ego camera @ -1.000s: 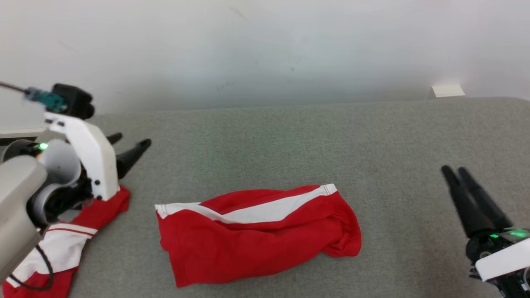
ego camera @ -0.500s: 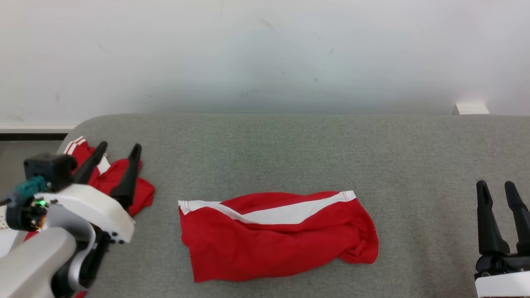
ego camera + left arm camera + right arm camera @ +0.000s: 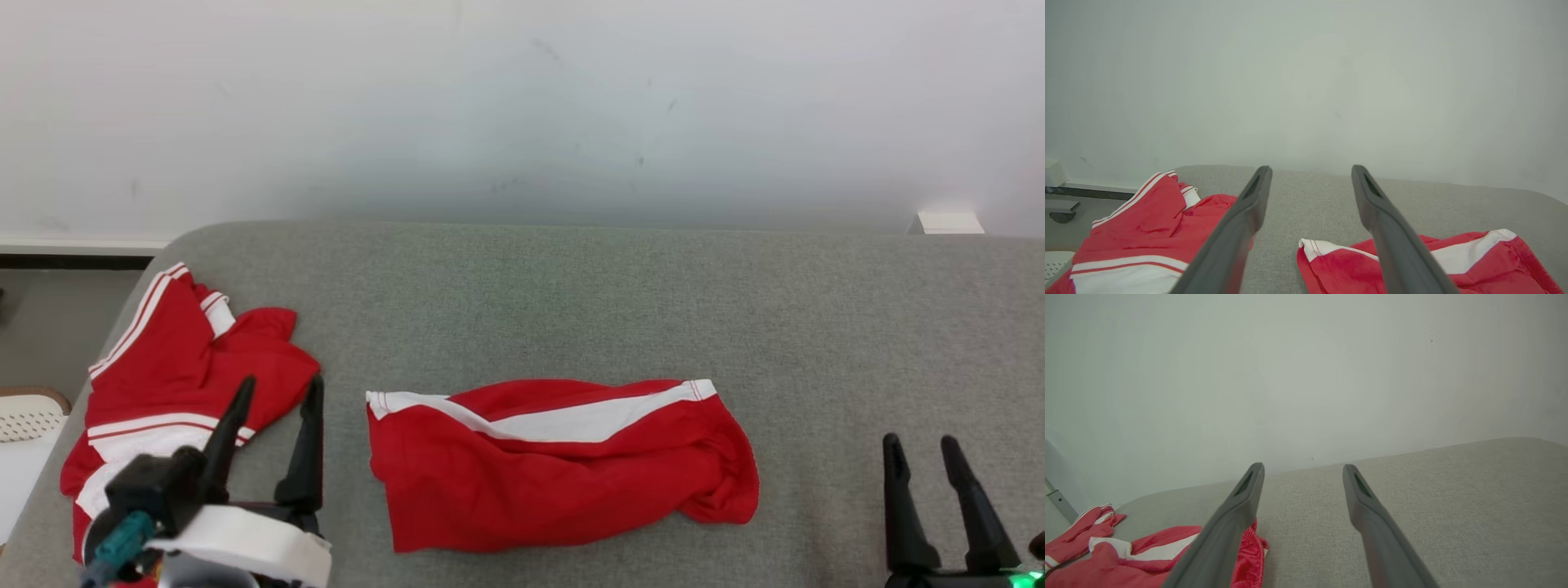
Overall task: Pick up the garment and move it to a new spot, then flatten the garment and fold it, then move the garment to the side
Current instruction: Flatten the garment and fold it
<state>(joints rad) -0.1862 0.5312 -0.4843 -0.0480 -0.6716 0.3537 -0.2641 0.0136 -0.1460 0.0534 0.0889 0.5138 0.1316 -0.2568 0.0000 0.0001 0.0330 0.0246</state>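
A red garment (image 3: 555, 474) with a white stripe lies bunched and folded over in the middle of the grey table; it also shows as the garment (image 3: 1474, 265) in the left wrist view and as the garment (image 3: 1126, 559) in the right wrist view. My left gripper (image 3: 280, 384) is open at the lower left, just left of it, holding nothing. In its own view the left gripper (image 3: 1311, 169) points at bare table between two red cloths. My right gripper (image 3: 921, 445) is open at the lower right, well clear of the garment; the right gripper (image 3: 1302, 466) is empty.
A second red-and-white garment (image 3: 188, 359) lies rumpled at the table's left edge, beside my left fingers. The grey padded table (image 3: 571, 286) meets a white wall behind. A small white block (image 3: 947, 222) sits far right; a white perforated object (image 3: 24, 416) stands off the left edge.
The camera has shifted. My left arm has drawn back from over the left-hand garment to the lower left, uncovering it. My right gripper sits lower in the head view. Both garments lie still.
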